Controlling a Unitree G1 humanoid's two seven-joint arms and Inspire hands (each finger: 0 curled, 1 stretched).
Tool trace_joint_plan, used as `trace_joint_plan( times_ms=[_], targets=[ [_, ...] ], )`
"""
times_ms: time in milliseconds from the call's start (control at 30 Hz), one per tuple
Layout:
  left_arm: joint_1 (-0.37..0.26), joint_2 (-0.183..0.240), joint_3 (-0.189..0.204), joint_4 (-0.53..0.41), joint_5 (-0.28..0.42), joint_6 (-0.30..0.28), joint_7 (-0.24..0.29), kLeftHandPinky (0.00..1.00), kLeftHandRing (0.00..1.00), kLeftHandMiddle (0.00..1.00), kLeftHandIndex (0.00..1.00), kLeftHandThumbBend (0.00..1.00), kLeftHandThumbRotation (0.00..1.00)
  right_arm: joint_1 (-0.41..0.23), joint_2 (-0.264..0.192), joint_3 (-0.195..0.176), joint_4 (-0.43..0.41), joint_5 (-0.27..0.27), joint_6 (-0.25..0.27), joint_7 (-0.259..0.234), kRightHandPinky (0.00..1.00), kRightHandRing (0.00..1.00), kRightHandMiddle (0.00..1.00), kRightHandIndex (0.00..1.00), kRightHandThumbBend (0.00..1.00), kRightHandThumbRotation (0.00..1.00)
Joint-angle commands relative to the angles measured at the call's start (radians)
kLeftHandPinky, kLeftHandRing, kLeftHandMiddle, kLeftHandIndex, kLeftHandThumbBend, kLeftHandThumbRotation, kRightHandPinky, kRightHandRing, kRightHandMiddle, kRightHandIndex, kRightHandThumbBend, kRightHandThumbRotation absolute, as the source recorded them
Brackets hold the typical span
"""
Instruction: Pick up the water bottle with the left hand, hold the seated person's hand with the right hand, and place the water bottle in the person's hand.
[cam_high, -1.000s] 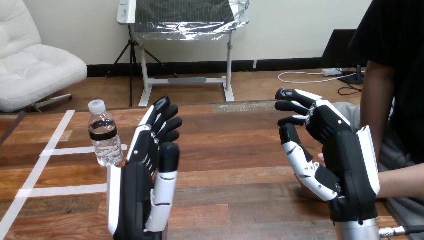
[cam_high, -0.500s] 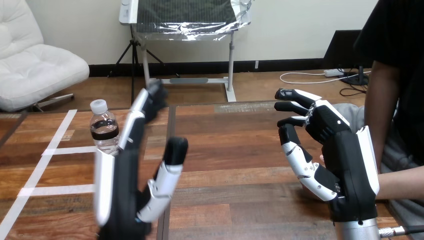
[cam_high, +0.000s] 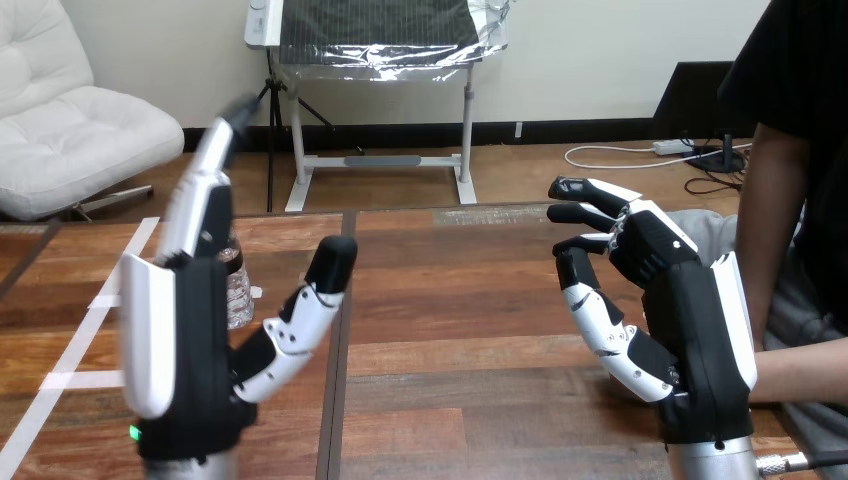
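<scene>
Bottle (cam_high: 238, 296): stands upright on the tabletop (cam_high: 480, 300), just beyond the left hand and mostly hidden behind it. A strip of clear ribbed wall and a dark label band show between the hand's back and its thumb.
Bottle, handling: judged light, a small clear plastic bottle that seems to hold water. The thin walls would dent under a hard squeeze, the surface is smooth and likely slick, and it is narrow enough to tip if nudged from one side.
Bottle, where to hold: probably round the middle of the body near the label band, fingers on one side and thumb opposite. A firm but not crushing hold there leaves the lower part free for the person to take.
Left hand (cam_high: 185, 350): raised on the near side of the bottle and spread wide, fingers straight and pointing up and away, thumb (cam_high: 312, 296) splayed toward the right. It holds nothing and is not yet round the bottle.
Right hand (cam_high: 690, 310): well apart from the bottle, upright, fingers loosely bent over a gap to the thumb, nothing in it.
Person's forearm (cam_high: 800, 368): comes in just behind the right hand; whether the two touch cannot be told.
Tape (cam_high: 75, 380): white strips on the tabletop, left of the left hand.
</scene>
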Motion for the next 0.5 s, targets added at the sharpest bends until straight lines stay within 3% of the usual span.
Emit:
trace_joint_plan(
  times_ms=[0, 467],
  targets=[
    [-0.075, 0.023, 0.041, 0.01, 0.075, 0.035, 0.038, 0.89, 0.92, 0.93, 0.93, 0.57, 0.82, -0.048, 0.008, 0.001, -0.032, 0.001, -0.002, -0.007, 0.58, 0.72, 0.78, 0.72, 0.32, 0.33],
    [-0.126, 0.078, 0.082, 0.038, 0.19, 0.155, 0.091, 0.87, 0.92, 0.94, 0.93, 0.58, 0.87, -0.052, 0.005, 0.002, -0.029, 0.013, 0.0, -0.001, 0.58, 0.73, 0.78, 0.72, 0.32, 0.33]
  ],
)
